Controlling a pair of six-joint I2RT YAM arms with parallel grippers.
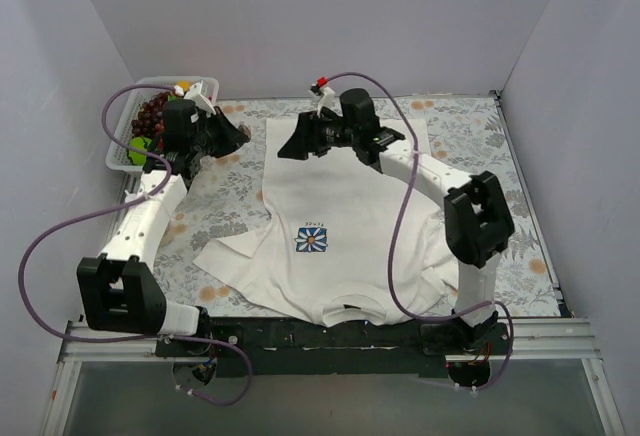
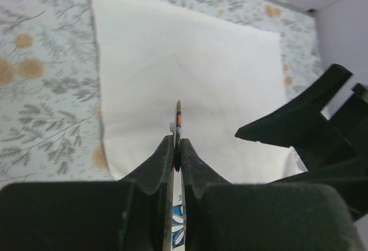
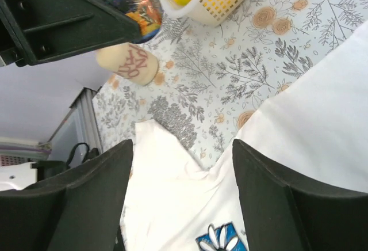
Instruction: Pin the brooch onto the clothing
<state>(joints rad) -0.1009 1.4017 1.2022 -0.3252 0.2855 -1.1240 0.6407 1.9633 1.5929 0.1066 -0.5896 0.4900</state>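
The clothing (image 1: 345, 196) is a white T-shirt spread on the floral table cover, with a blue-and-white flower print (image 1: 312, 240) on its chest and the collar toward the arms. My left gripper (image 2: 177, 141) is shut on the brooch (image 2: 178, 116), which shows edge-on above the shirt's hem. The right wrist view shows the brooch (image 3: 136, 2) face-on, dark blue with orange patches, at the tip of the left fingers (image 3: 69, 15). My right gripper (image 3: 181, 147) stands open over the shirt (image 3: 172, 205) with nothing between its fingers. It faces the left gripper (image 1: 238, 137) closely.
A white basket (image 1: 126, 146) of fruit stands at the far left corner. A cream-coloured object with red lettering (image 3: 127, 63) lies on the table cover near the basket (image 3: 221, 6). Purple cables loop over both arms. White walls enclose the table.
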